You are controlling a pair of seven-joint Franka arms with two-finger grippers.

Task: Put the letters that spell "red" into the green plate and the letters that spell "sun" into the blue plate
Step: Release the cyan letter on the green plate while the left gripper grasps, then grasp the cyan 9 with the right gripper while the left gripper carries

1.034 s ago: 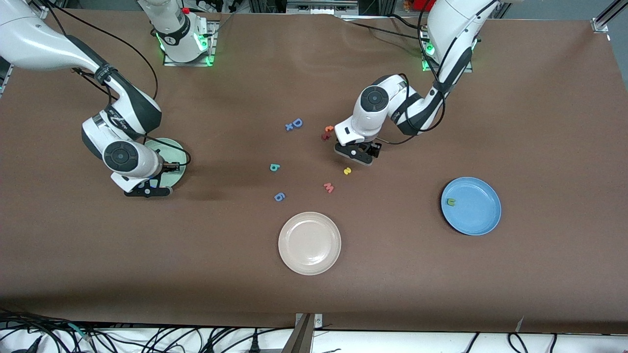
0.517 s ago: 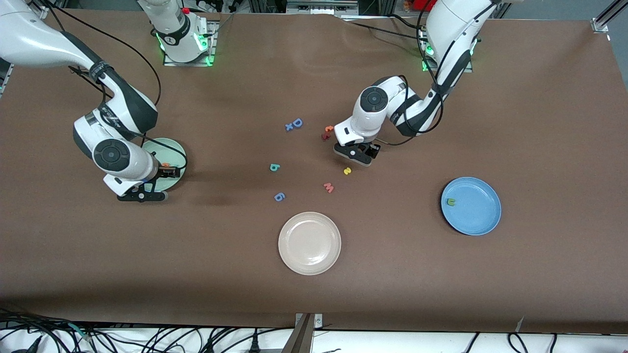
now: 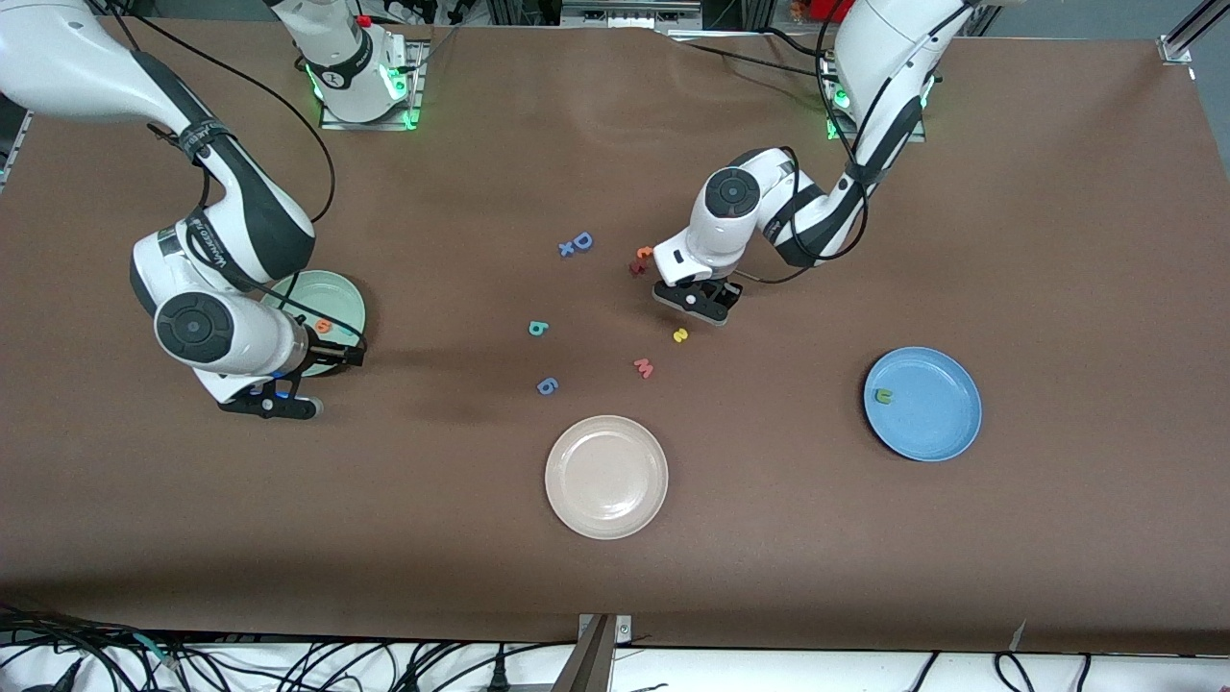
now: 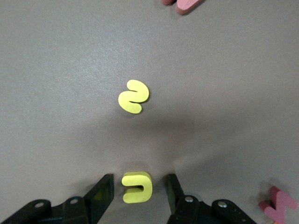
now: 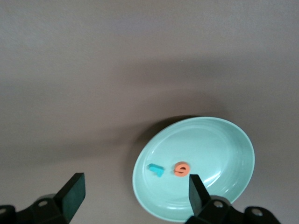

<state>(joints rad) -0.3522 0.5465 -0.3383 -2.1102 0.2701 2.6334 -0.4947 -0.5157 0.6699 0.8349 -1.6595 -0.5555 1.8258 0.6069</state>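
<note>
Left claw [image 4: 137,186] around yellow u [image 4: 137,187], right claw [image 5: 133,189] wide over green plate [image 5: 224,140]

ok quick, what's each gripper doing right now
Left gripper: open, fingers either side of the yellow u, not gripping yet.
Right gripper: open, empty, near the green plate.
</note>
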